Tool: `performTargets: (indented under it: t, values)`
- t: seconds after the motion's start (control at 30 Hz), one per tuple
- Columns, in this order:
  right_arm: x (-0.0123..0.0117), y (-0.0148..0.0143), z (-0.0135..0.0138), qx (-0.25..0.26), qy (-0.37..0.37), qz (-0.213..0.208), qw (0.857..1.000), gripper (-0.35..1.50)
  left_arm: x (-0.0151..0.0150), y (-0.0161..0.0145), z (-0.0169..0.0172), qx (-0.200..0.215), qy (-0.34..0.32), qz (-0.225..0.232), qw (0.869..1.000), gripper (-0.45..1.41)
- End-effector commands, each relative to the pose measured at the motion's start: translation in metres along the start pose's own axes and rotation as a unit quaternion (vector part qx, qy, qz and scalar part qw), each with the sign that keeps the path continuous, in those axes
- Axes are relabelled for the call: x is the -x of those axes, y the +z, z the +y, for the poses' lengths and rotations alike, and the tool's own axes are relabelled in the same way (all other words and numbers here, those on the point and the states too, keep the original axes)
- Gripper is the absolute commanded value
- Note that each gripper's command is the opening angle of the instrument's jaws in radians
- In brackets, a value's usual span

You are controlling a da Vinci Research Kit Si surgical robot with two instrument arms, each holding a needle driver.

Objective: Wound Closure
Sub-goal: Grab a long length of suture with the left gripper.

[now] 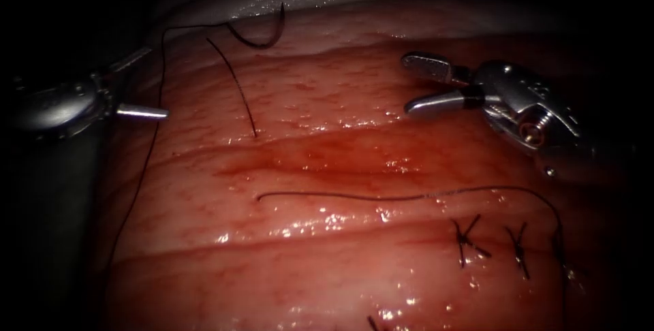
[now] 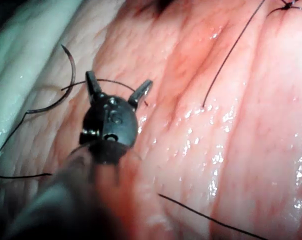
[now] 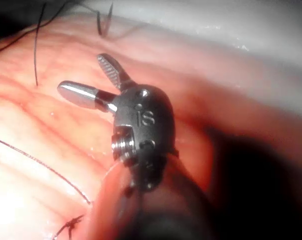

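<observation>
Left tool (image 1: 139, 82) has its jaws spread and holds nothing — likewise the right tool (image 1: 426, 84), jaws parted, empty, above the tissue (image 1: 327, 270). The needle (image 1: 262, 35) lies free on the tissue's far edge, not driven in, its thread (image 1: 146, 161) trailing down the left side. Knots (image 1: 470, 239) sit lower right.

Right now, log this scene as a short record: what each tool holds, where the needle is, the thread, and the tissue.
left tool: jaws open, holds nothing, at the tissue's left edge
right tool: jaws open, holds nothing, above the tissue on the right
needle: lies free on the tissue's far edge, held by neither tool, not in the tissue
thread: runs from the needle down the left side; another strand lies across the middle
tissue: wet, red fluid at centre
stitches: tied, lower right
</observation>
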Motion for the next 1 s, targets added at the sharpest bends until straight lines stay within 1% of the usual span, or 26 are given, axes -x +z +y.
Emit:
performTargets:
  t: [0.03, 0.2, 0.3, 0.4, 0.53, 0.7, 0.77, 0.9, 0.93, 1.0]
  values:
    - [0.0001, -0.0003, 0.0006, 0.009, -0.011, -0.007, 1.000, 1.21, 0.0003, 0.0015, 0.0008, 0.006, 0.003, -0.002, 1.000, 0.46]
    - [-0.0003, -0.0017, 0.0011, 0.026, -0.030, -0.038, 0.998, 1.21, -0.0006, 0.0055, 0.0054, 0.034, 0.012, -0.010, 0.999, 0.51]
    - [-0.0003, -0.0024, 0.0014, 0.038, -0.045, -0.043, 0.997, 1.21, -0.0018, 0.0075, 0.0071, 0.044, 0.012, -0.020, 0.999, 0.59]
    - [-0.0003, -0.0029, 0.0017, 0.049, -0.059, -0.055, 0.996, 1.21, -0.0034, 0.0092, 0.0086, 0.057, 0.011, -0.031, 0.998, 0.61]
    - [-0.0001, -0.0032, 0.0020, 0.064, -0.071, -0.067, 0.993, 1.18, -0.0055, 0.0105, 0.0103, 0.067, 0.011, -0.038, 0.997, 0.62]
    - [0.0005, -0.0033, 0.0025, 0.074, -0.084, -0.082, 0.990, 1.18, -0.0080, 0.0108, 0.0123, 0.077, 0.011, -0.026, 0.997, 0.62]
    - [0.0008, -0.0033, 0.0026, 0.077, -0.086, -0.084, 0.990, 1.18, -0.0092, 0.0109, 0.0132, 0.082, 0.012, -0.028, 0.996, 0.59]
    - [0.0014, -0.0032, 0.0027, 0.087, -0.091, -0.093, 0.988, 1.18, -0.0112, 0.0123, 0.0148, 0.095, 0.023, -0.047, 0.994, 0.49]
    - [0.0016, -0.0031, 0.0027, 0.091, -0.093, -0.097, 0.987, 1.23, -0.0119, 0.0136, 0.0154, 0.103, 0.034, -0.058, 0.992, 0.47]
    - [0.0017, -0.0031, 0.0027, 0.093, -0.094, -0.098, 0.986, 1.25, -0.0120, 0.0142, 0.0155, 0.102, 0.037, -0.065, 0.992, 0.46]
